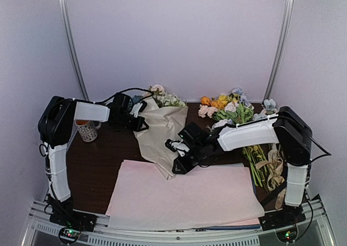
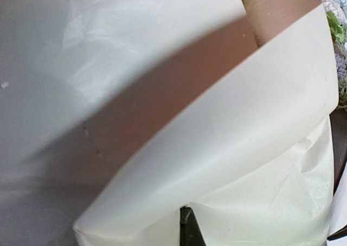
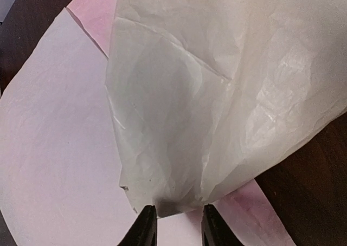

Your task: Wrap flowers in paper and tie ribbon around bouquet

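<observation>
The left gripper [image 1: 141,123] is closed on the upper left edge of the paper [image 1: 160,129]; in its wrist view the sheet folds up from its dark tip and fills the frame. The right gripper [image 3: 179,220] is partly closed, fingers [image 3: 145,227] apart at the edge of the paper's narrow tip at centre frame, over the pink sheets [image 1: 184,197]. Flowers [image 1: 165,98] poke from the wide end, upper centre. The ribbon [image 1: 274,167] lies lower right.
</observation>
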